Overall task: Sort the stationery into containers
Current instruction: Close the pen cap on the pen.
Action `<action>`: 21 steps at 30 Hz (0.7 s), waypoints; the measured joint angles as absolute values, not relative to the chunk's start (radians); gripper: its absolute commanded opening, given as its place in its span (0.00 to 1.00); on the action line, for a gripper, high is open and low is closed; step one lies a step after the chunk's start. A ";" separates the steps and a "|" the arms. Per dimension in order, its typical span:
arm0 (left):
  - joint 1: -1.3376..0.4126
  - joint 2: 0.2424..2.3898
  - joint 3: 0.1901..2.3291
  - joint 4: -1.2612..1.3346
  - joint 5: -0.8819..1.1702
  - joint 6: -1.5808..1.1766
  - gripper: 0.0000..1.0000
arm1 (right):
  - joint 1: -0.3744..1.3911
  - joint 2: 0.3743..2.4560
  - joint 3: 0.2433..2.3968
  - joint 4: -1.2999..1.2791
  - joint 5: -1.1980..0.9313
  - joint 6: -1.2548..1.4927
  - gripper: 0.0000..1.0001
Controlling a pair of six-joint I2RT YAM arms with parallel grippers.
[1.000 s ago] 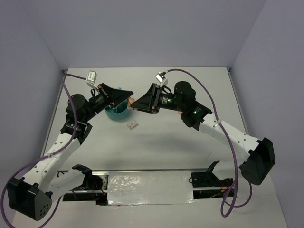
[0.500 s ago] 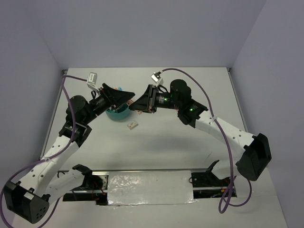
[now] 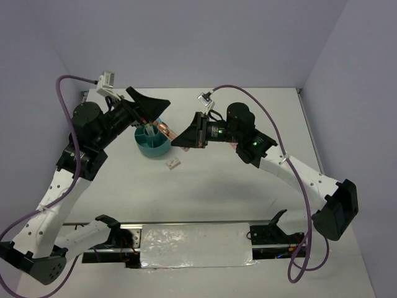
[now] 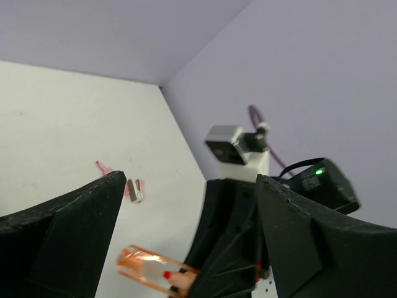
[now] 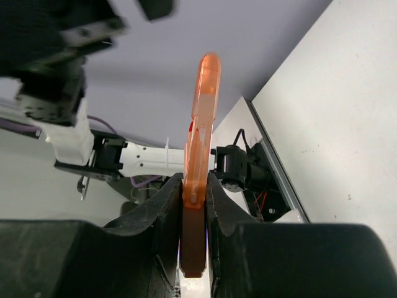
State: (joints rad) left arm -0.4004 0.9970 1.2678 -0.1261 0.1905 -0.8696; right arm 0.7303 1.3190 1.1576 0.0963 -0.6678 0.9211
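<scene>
The round teal organizer stands left of the table's middle, with a few items standing in it. My right gripper is shut on an orange marker, which sticks out over the organizer's right rim. My left gripper hangs open just above and left of the organizer, holding nothing; the orange marker shows between its fingers. A whitish-tan piece lies on the table just below the organizer. A pink marker lies farther back on the table.
The table is white, with purple walls close on three sides. The two arms' wrists nearly meet above the organizer. A silver-taped bar runs along the near edge between the arm bases.
My left gripper has opened wide and lifted up and to the left, away from the orange marker. My right gripper has closed on that marker and stays beside the organizer.
</scene>
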 measured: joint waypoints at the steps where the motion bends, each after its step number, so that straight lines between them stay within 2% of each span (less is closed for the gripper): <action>1: -0.400 0.991 1.245 -0.126 0.195 -0.868 0.96 | 0.730 1.311 1.158 0.096 -0.672 0.915 0.00; 3: -0.398 0.978 1.184 -0.112 0.215 -0.870 0.94 | 0.730 1.298 1.158 0.096 -0.680 0.900 0.00; 5: -0.397 0.973 1.121 -0.102 0.250 -0.876 0.87 | 0.730 1.286 1.158 0.094 -0.690 0.889 0.00; 8: -0.394 0.973 1.044 -0.060 0.326 -0.908 0.70 | 0.730 1.271 1.158 0.090 -0.698 0.872 0.00; 9: -0.393 0.973 1.021 -0.031 0.354 -0.924 0.60 | 0.730 1.268 1.158 0.084 -0.700 0.867 0.00; 11: -0.393 0.971 0.989 0.039 0.402 -0.953 0.54 | 0.730 1.265 1.159 0.065 -0.704 0.858 0.00; 12: -0.393 0.968 0.974 0.075 0.424 -0.970 0.45 | 0.730 1.265 1.159 0.057 -0.705 0.854 0.00; 15: -0.393 0.955 0.942 0.163 0.472 -1.012 0.27 | 0.730 1.265 1.161 0.038 -0.711 0.841 0.00; 21: -0.387 0.938 0.928 0.273 0.527 -1.072 0.11 | 0.730 1.266 1.174 0.021 -0.720 0.828 0.00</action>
